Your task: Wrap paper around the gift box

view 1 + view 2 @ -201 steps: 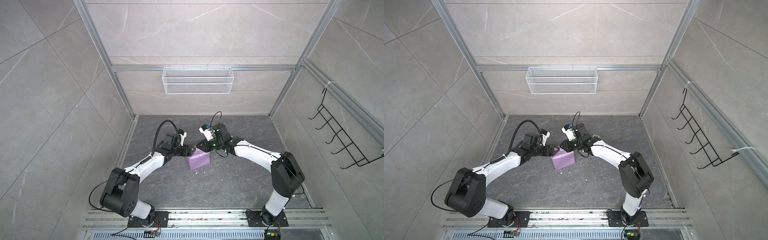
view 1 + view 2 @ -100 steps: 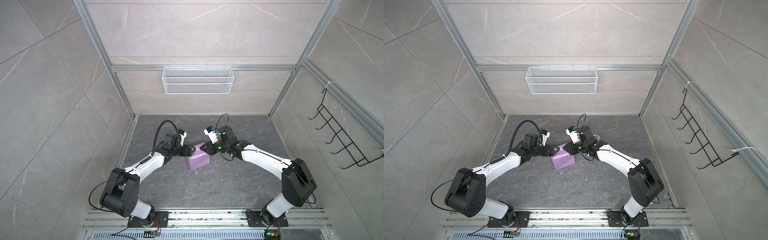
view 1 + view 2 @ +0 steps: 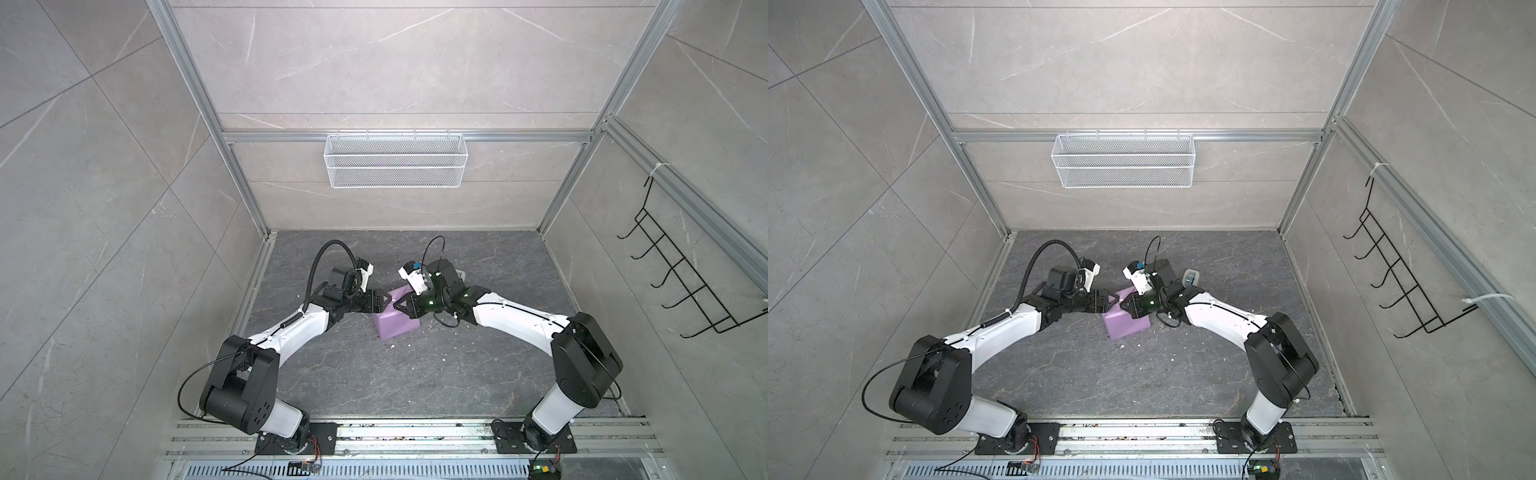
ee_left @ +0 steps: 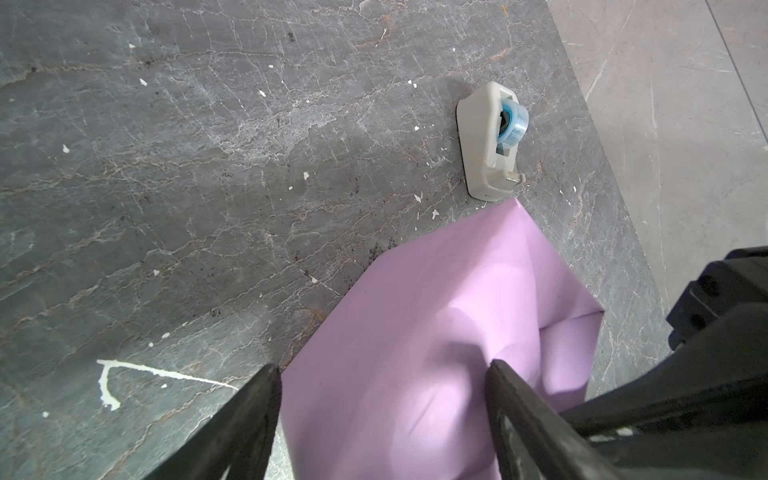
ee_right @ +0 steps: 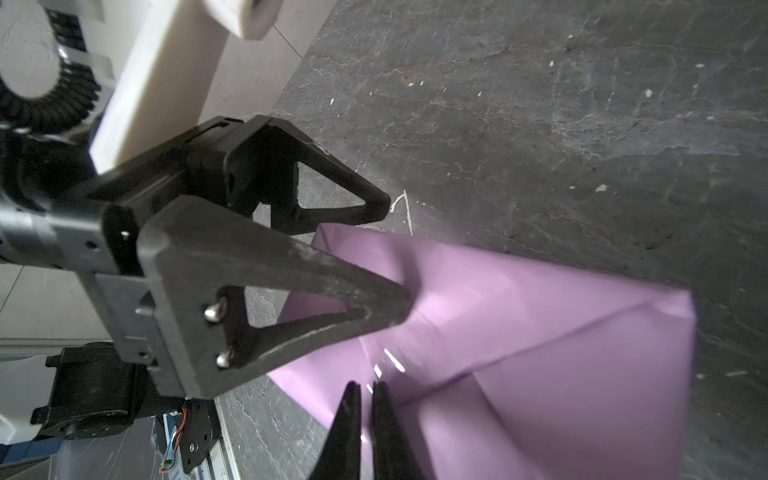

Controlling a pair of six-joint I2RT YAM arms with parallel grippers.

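Lilac parcel at mid-table, with both my grippers meeting over its 12 o'clock half.

The paper (image 3: 395, 326) is smooth, matte lilac, folded into crisp diagonal creases with one pointed flap. It covers the gift box completely, so I see none of the box itself. The parcel sits on the dark grey, veined stone table (image 3: 415, 374), which is flecked with white scraps. A cream plastic tape dispenser (image 4: 484, 145) holding a blue roll stands at the parcel's 1 o'clock. My left gripper (image 4: 382, 368) comes in from 9 o'clock with its black triangular fingers spread wide over the paper, gripping nothing. My right gripper (image 5: 366, 386) comes in from 3 o'clock with its fingers drawn to a thin slit at a crease, and I cannot tell if anything is pinched. Since a second ago the right gripper has moved toward 6 o'clock. The left arm and the parcel have stayed put.
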